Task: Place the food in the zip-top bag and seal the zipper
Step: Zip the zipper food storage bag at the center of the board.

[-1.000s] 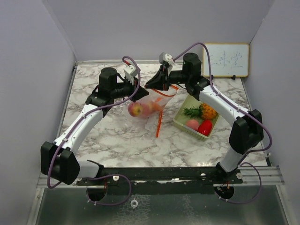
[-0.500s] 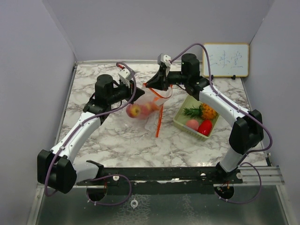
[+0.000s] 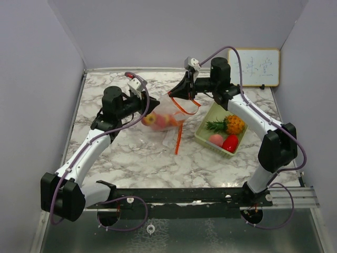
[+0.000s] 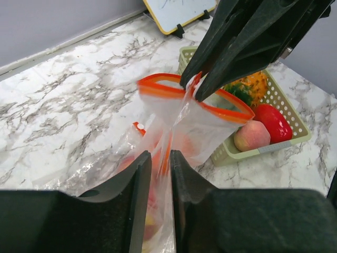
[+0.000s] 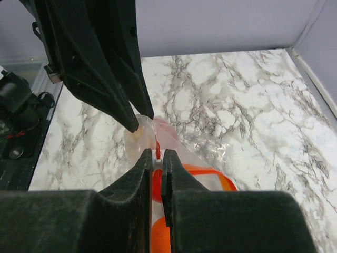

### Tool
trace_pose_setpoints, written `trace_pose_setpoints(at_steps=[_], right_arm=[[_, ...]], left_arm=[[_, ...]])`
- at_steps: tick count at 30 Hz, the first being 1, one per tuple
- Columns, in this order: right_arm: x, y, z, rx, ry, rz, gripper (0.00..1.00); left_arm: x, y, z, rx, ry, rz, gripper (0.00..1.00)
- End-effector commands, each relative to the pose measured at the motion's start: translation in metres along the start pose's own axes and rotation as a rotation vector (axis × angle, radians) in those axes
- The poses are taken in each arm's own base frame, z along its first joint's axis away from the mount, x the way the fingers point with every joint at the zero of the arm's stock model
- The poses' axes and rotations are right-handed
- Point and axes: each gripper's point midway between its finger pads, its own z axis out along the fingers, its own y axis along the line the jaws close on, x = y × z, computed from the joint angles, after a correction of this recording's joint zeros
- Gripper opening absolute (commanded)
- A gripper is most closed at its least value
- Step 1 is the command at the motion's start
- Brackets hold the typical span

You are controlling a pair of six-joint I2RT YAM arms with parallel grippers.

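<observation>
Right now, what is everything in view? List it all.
bag: one, clear with orange zipper, lifted mid-table, mouth open
fruit in bag: a few, red and orange, count unclear
basket: one, pale green, right of bag
pineapple: one, yellow, in basket
peach: one, pink, in basket
pepper: one, red, in basket
whiteboard: one, white, far right corner
table: one, marbled
left claw: one, black, bag film between fingers, grip unclear
right claw: one, black, shut on bag rim

A pale mesh basket sits on the marble table (whiteboard propped behind).
</observation>
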Motion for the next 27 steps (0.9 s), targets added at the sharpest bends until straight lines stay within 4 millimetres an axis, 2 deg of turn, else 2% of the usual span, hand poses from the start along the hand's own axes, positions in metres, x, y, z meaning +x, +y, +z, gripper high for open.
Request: trace_pose_setpoints(at_steps=[1, 4, 9, 12, 15, 21, 27], right_arm=[[-0.03, 0.006, -0.008, -0.067, -0.074, -0.008, 0.02], [-0.034, 0.009, -0.007, -0.094, -0.089, 0.0, 0.02], [-0.037, 0.014, -0.007, -0.129, -0.091, 0.003, 0.02], [-0.039, 0.016, -0.007, -0.139, -0.092, -0.002, 0.02], [-0.039, 0.017, -0.007, -0.142, -0.087, -0.005, 0.02], [-0.035, 0.016, -0.007, -0.138, -0.08, 0.002, 0.02], [-0.036, 0.023, -0.008, -0.161, -0.079, 0.002, 0.02]], left_arm=[[-0.032, -0.005, 0.001, 0.044, -0.061, 0.076, 0.28], [-0.039, -0.009, 0.004, 0.081, -0.07, 0.094, 0.31], [-0.054, -0.027, 0.006, 0.176, -0.101, 0.108, 0.39], [-0.057, -0.037, 0.007, 0.234, -0.098, 0.13, 0.39], [-0.054, -0.046, 0.01, 0.282, -0.077, 0.176, 0.39], [-0.046, -0.067, 0.009, 0.392, -0.052, 0.223, 0.31], [-0.025, -0.061, 0.01, 0.381, -0.004, 0.283, 0.29]])
